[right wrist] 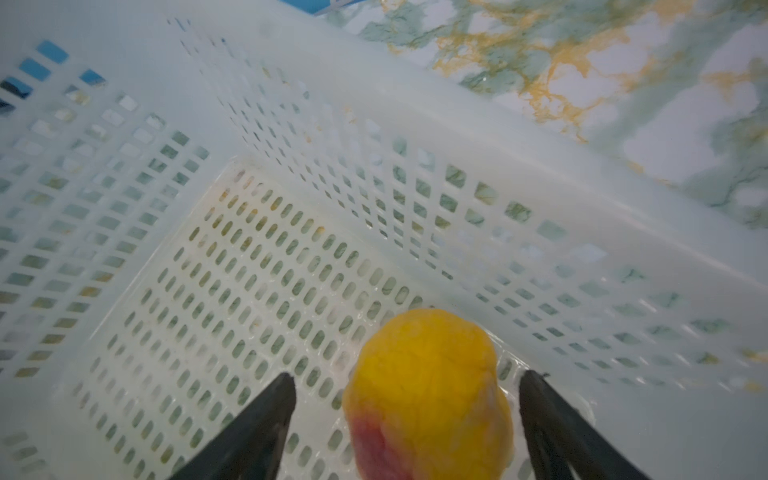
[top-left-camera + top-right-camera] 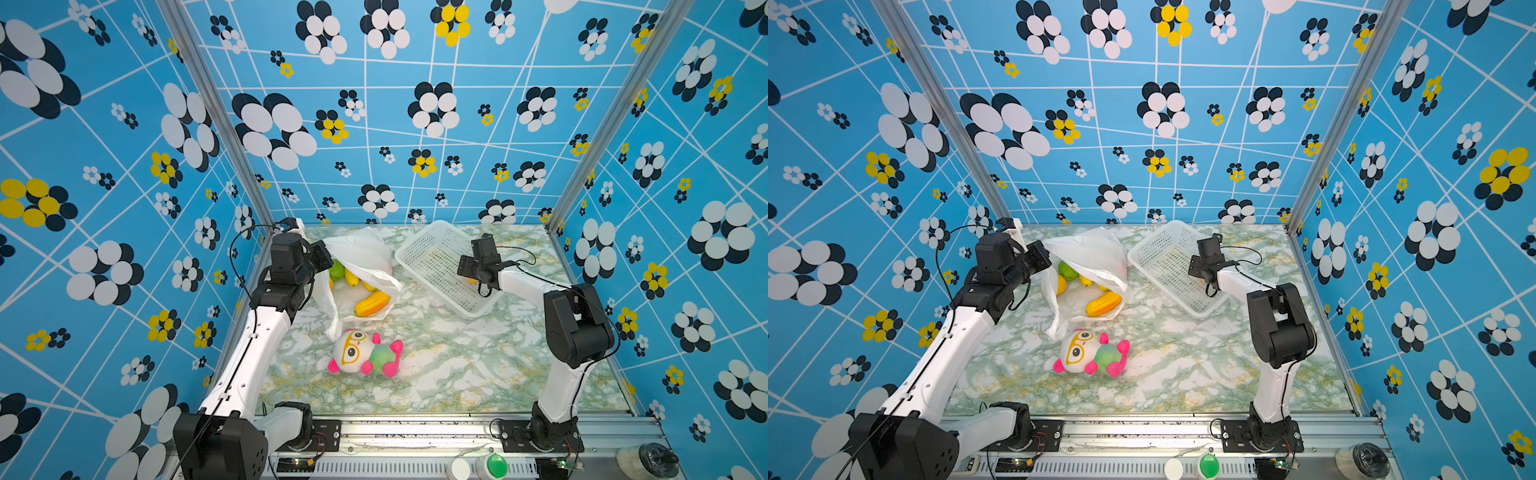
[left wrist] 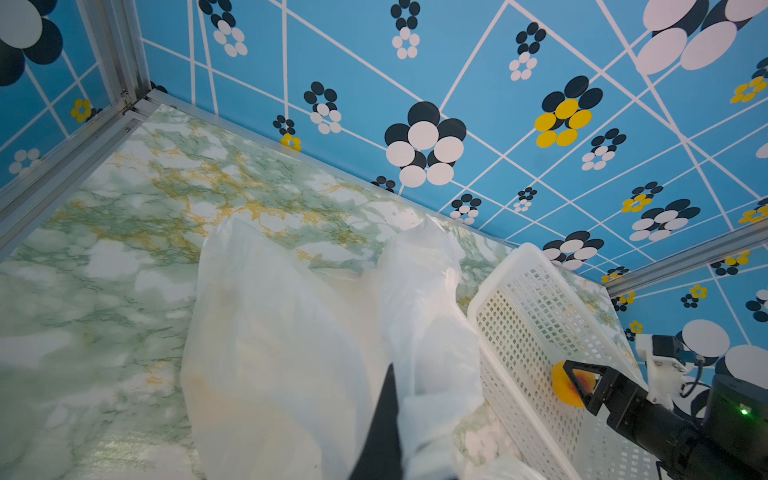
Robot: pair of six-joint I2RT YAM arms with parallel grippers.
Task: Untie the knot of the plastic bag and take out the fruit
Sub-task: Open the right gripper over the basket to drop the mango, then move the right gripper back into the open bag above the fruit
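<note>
The plastic bag (image 2: pixel 365 249) (image 2: pixel 1096 249) lies at the back left with its mouth gaping toward the front. My left gripper (image 3: pixel 390 370) is shut on a fold of the bag (image 3: pixel 270 332) and holds that side up. Fruit lies inside: an orange-yellow one (image 2: pixel 372 303) (image 2: pixel 1104 303), a green one (image 2: pixel 337 270) and a yellow one (image 2: pixel 352 277). The knot is out of view. My right gripper (image 1: pixel 407 376) stands open low inside the white basket (image 1: pixel 415 124). A yellow and red fruit (image 1: pixel 428 395) rests on the basket floor between the fingers, with a gap on each side.
The basket (image 2: pixel 432 249) (image 2: pixel 1163 249) sits tilted at the back right, close beside the bag. A white, green and pink plush doll (image 2: pixel 365 353) (image 2: pixel 1092 353) lies in front of the bag. Patterned walls close in the back and both sides.
</note>
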